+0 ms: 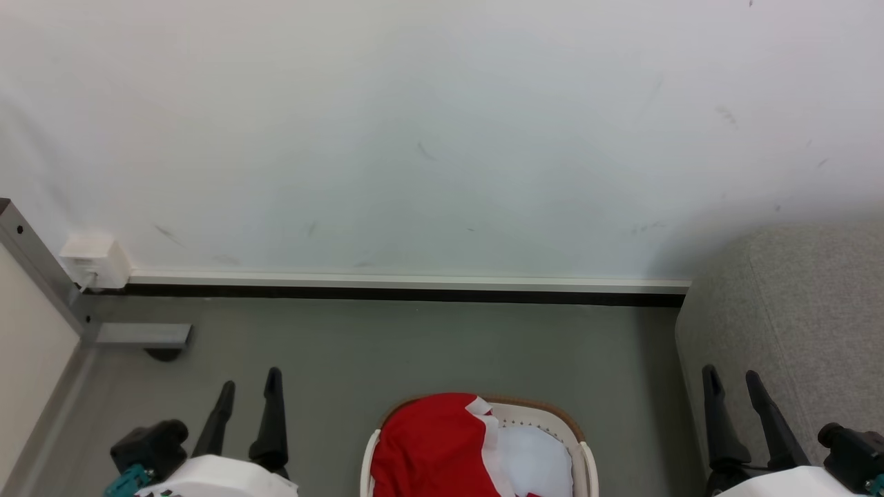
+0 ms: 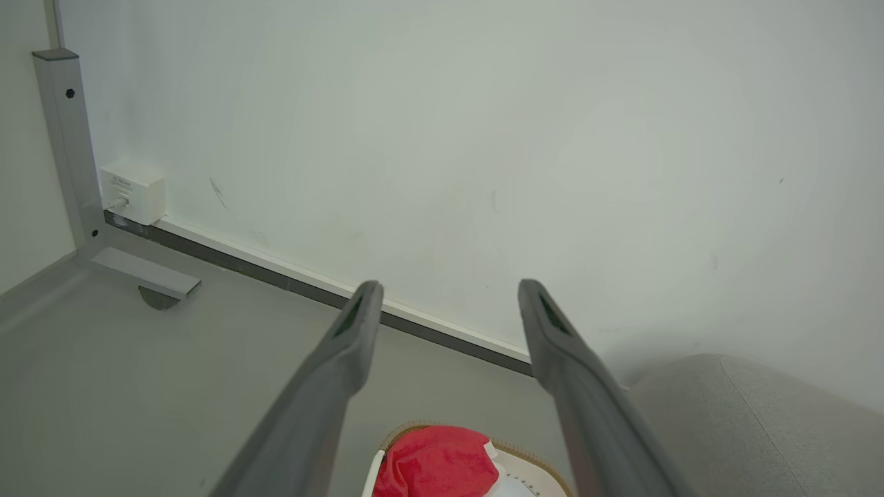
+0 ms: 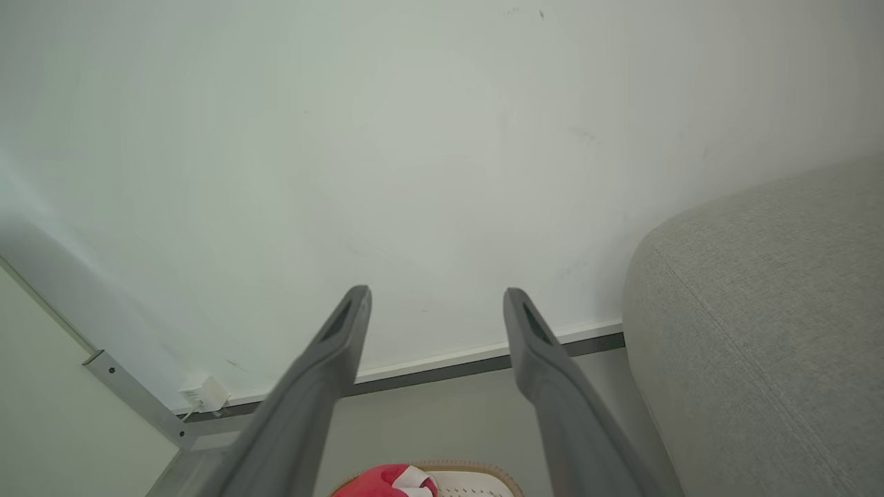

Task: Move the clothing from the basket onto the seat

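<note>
The red clothing [image 1: 431,445] with white trim lies heaped in the white basket [image 1: 585,459] with a brown rim, at the bottom middle of the head view. It also shows as the clothing [image 2: 435,462] in the left wrist view and the clothing [image 3: 383,482] in the right wrist view. The grey seat [image 1: 794,310] stands at the right. My left gripper [image 1: 250,386] hangs open left of the basket, holding nothing. My right gripper [image 1: 731,379] is open too, right of the basket and in front of the seat's side.
A white wall [image 1: 442,124] with a baseboard [image 1: 407,286] runs across the back. A metal frame leg [image 1: 41,269] with a flat foot [image 1: 141,335] and a white wall box [image 1: 95,261] stand at the left. A pale cloth [image 1: 535,459] lies in the basket beside the clothing.
</note>
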### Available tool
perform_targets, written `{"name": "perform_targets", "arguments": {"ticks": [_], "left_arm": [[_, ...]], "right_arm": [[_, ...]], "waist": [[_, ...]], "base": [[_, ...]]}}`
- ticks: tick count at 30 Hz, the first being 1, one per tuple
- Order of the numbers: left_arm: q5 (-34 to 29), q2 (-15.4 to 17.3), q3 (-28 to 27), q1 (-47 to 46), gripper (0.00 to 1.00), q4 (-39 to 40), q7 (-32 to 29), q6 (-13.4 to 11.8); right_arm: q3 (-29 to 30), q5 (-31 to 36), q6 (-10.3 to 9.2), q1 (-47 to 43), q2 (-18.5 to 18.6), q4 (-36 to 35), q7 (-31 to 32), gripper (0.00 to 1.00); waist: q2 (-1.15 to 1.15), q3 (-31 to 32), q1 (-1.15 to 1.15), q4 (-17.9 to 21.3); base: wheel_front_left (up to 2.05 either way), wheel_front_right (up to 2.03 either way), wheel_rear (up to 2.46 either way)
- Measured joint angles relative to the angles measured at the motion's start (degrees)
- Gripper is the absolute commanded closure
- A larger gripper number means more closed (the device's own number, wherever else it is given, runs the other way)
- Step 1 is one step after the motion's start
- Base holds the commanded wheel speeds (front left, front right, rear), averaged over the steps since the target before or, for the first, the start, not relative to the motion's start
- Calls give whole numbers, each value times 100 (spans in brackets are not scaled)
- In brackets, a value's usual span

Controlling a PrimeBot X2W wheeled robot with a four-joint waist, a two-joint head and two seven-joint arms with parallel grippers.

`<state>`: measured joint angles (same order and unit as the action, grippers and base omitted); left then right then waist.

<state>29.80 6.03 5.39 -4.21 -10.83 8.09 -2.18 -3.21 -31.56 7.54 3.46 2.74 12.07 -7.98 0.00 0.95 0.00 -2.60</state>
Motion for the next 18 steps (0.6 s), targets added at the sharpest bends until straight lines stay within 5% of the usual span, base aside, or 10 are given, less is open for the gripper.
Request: {"name": "perform_targets", "arguments": {"ticks": [18], "left_arm": [[-959,34,201,-1,0,177,233,-120]], "right_arm": [[-129,876,0,1,-2,-58,-256,0]], "waist": [[0,9,0,-4]], "base": [[0,0,0]]}}
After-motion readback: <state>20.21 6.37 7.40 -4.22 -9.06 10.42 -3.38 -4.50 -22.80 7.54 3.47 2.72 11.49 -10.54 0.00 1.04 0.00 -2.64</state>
